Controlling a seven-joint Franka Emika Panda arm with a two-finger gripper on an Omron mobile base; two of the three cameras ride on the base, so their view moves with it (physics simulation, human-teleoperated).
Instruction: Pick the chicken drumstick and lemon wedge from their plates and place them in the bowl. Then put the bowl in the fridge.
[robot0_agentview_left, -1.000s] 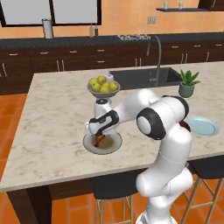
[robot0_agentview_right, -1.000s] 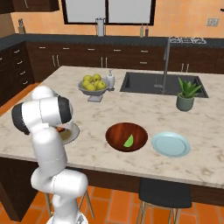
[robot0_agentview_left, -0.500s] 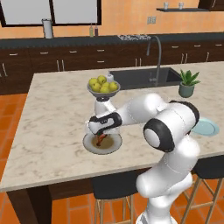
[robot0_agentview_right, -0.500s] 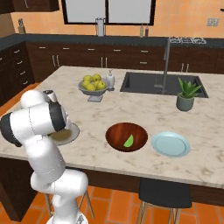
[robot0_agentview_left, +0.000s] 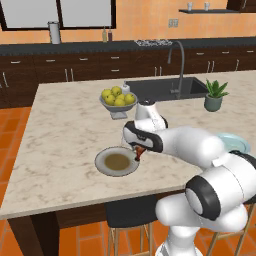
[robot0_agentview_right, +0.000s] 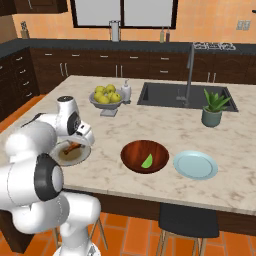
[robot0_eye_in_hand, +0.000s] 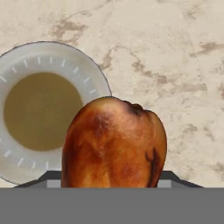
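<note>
Chicken drumstick — glossy reddish-brown, char-flecked, plump.

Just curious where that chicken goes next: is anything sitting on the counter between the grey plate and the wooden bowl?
No. In the right base view, bare marble separates the grey plate from the wooden bowl.

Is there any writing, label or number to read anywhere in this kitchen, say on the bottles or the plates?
None to read. The bottles by the window are too small to show any label. The grey plate has short white rim ticks, not letters. The drumstick, bowl and blue plate are plain.
</note>
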